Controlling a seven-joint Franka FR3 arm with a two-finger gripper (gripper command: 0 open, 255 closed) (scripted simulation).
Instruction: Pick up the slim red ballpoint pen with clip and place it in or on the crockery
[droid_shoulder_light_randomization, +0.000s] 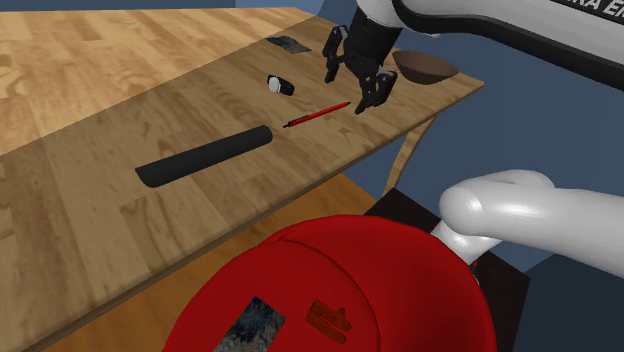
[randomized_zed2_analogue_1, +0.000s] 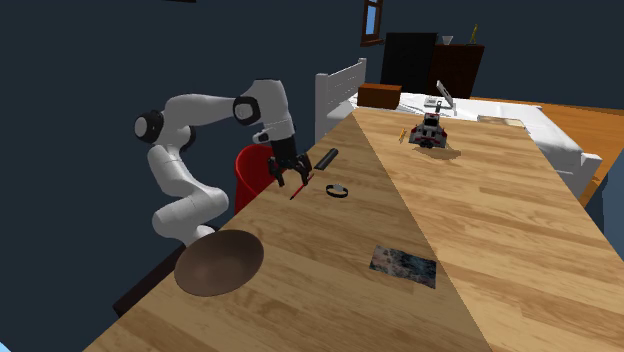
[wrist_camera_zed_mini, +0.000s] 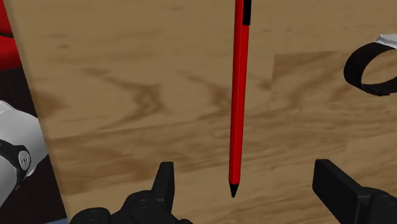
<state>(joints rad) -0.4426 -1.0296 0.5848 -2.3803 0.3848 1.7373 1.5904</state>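
Red pen (wrist_camera_zed_mini: 239, 95) lies flat on the wooden surface (droid_shoulder_light_randomization: 100, 120), near the edge on the robot's side. It sits between a black rolled cylinder (droid_shoulder_light_randomization: 205, 155) and the brown bowl (droid_shoulder_light_randomization: 440, 72), with a small black-and-white ring (wrist_camera_zed_mini: 369, 67) just beside it.

Hand (wrist_camera_zed_mini: 248, 175) is open and hovers over the pen. The fingers are spread wide, one on each side of the dark pointed tip, and neither touches the barrel. Nothing is held. In the shoulder view the hand (droid_shoulder_light_randomization: 347, 88) hangs above the pen's (droid_shoulder_light_randomization: 318, 113) bowl-side end.

Handling, as a judgement:
- The pen is very light, stiff and thin.
- The barrel looks smooth, so it will probably roll or squirt out if pinched off-centre.
- It lies low on the wood, so the fingertips need to come almost to the surface before closing.

Where to take hold:
- The best hold is across the barrel around mid-length, so the pen stays level when lifted.
- The hand now lines up nearer the tip, and gripping there would likely let the black far end droop.
- The finger line already crosses the pen's axis, so the orientation looks fine.
- The clip is too small to make out.

The bowl (randomized_zed2_analogue_1: 218, 262) is wide and shallow and stands apart from the pen (randomized_zed2_analogue_1: 298, 191). That makes it an easy drop target, though a rolling pen could rattle in it.
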